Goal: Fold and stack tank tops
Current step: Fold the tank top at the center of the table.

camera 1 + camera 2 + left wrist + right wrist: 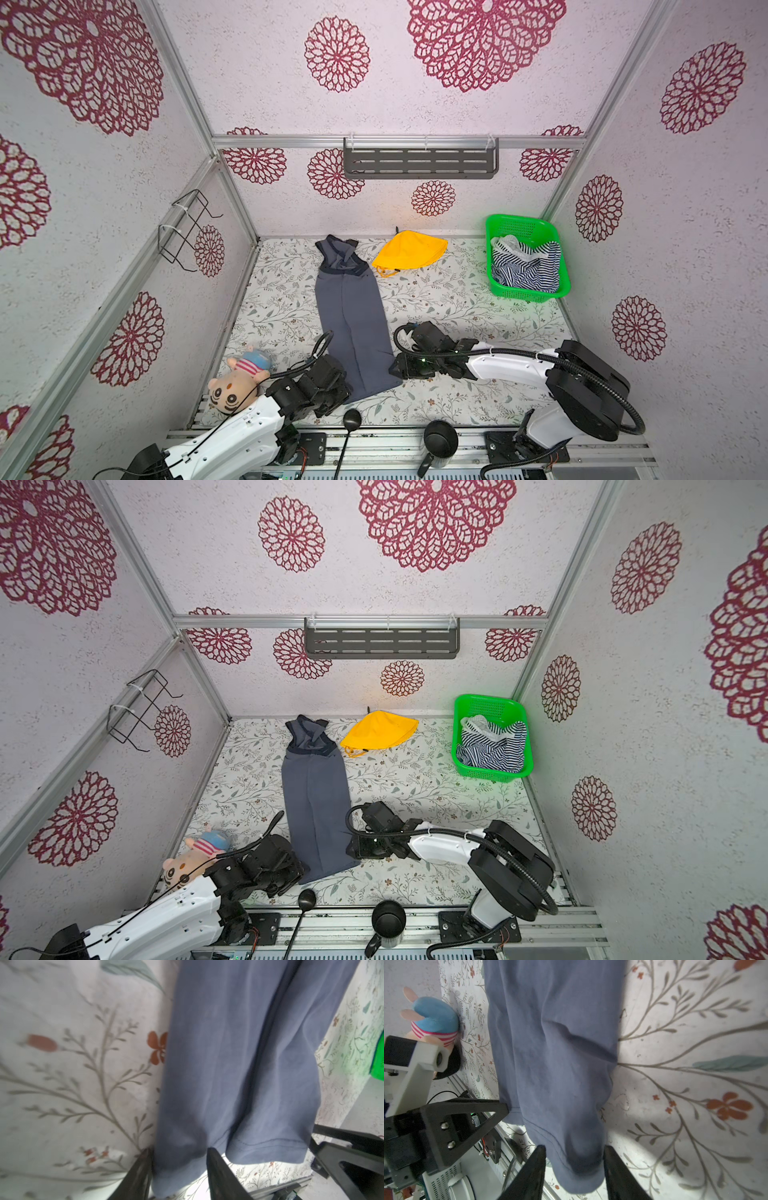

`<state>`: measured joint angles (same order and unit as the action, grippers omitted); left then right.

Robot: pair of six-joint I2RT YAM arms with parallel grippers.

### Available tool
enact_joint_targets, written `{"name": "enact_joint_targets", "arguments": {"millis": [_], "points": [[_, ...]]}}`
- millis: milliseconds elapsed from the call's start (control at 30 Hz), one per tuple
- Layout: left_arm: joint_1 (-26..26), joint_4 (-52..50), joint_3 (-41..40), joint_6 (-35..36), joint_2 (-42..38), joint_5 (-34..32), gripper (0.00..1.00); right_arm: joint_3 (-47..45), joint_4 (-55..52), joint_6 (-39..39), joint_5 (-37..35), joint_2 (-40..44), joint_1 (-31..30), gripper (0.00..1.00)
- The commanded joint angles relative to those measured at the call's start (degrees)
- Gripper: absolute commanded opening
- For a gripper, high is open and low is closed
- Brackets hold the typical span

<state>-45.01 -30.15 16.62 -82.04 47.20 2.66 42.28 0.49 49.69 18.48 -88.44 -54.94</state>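
Two tank tops: one laid out, one not yet started.
Grey-blue tank top (349, 316) lay lengthwise left of centre on the table (457, 299), straps far, hem near, narrowed by lengthwise folds. Striped tank top (525, 266) sat crumpled in the green basket (491, 249), far right. Left gripper (179, 1150) and right gripper (575, 1147) each stood about half open astride a near hem corner, cloth between the jaws, not visibly pinched. Cloth looked light, soft and limp, likely to sag and slip. Best pinched at the stitched hem corners, all layers caught, and lifted evenly.
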Motion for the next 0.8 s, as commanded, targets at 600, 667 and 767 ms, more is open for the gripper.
{"name": "enact_joint_targets", "arguments": {"millis": [600, 667, 767], "points": [[-2.4, -17.0, 10.6, 0.0, -7.4, -8.3, 0.0, 10.9, -17.7, -6.5, -2.4, -0.4, -1.6, 0.0], [-0.4, -15.1, 11.3, 2.1, -6.9, -9.5, 0.0, 15.2, -20.5, -10.1, -3.6, -2.5, -0.9, 0.0], [6.3, -10.0, 12.0, 7.8, -4.3, -6.4, 0.0, 22.2, -22.8, -16.3, -5.5, -6.4, 0.6, 0.0]]}}
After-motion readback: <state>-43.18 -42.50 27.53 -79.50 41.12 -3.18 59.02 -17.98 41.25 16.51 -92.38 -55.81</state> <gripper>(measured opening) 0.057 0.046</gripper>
